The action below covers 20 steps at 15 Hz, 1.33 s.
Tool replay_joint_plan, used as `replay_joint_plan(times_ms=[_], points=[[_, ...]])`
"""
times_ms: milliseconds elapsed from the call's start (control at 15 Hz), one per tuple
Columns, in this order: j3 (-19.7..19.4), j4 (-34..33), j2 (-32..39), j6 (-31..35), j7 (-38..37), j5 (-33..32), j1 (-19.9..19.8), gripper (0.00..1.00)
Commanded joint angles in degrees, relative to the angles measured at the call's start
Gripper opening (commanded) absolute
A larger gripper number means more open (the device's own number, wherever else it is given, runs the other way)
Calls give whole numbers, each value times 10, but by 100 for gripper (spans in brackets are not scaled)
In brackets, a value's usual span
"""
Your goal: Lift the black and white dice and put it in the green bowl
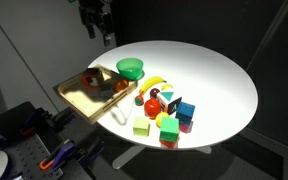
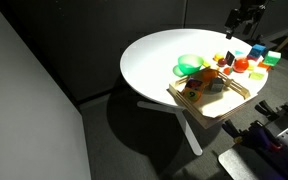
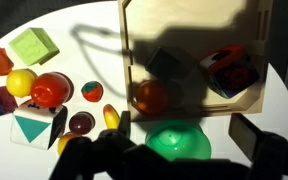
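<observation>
The black and white dice [image 1: 169, 98] sits on the white table among the coloured blocks, beside a red ball. In the wrist view it [image 3: 52, 124] shows a black side and a white face. The green bowl [image 1: 131, 68] stands upright and empty next to the wooden tray; it also shows in the other exterior view [image 2: 190, 64]. In the wrist view the bowl [image 3: 172, 142] lies below and between my fingers. My gripper [image 3: 184, 130] is open and empty. It hangs high above the table's far edge in both exterior views [image 1: 97, 28] [image 2: 246, 16].
A wooden tray [image 1: 72, 96] holds an orange ball [image 3: 150, 97], a dark block [image 3: 165, 62] and a red and dark piece [image 3: 230, 72]. A banana [image 1: 156, 83], blue cube [image 1: 186, 110], green cube [image 1: 142, 127] and yellow ball [image 1: 165, 120] crowd around the dice.
</observation>
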<state>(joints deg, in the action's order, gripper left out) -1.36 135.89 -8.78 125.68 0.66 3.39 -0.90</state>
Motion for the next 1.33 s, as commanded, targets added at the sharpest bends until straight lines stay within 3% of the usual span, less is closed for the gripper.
replay_joint_plan(times_ms=[0, 333, 1267], points=[[-15, -15, 34, 39, 62, -18, -10, 100], [-26, -19, 57, 63, 99, -26, -19, 100], [-36, -26, 75, 68, 47, -21, -36, 100]])
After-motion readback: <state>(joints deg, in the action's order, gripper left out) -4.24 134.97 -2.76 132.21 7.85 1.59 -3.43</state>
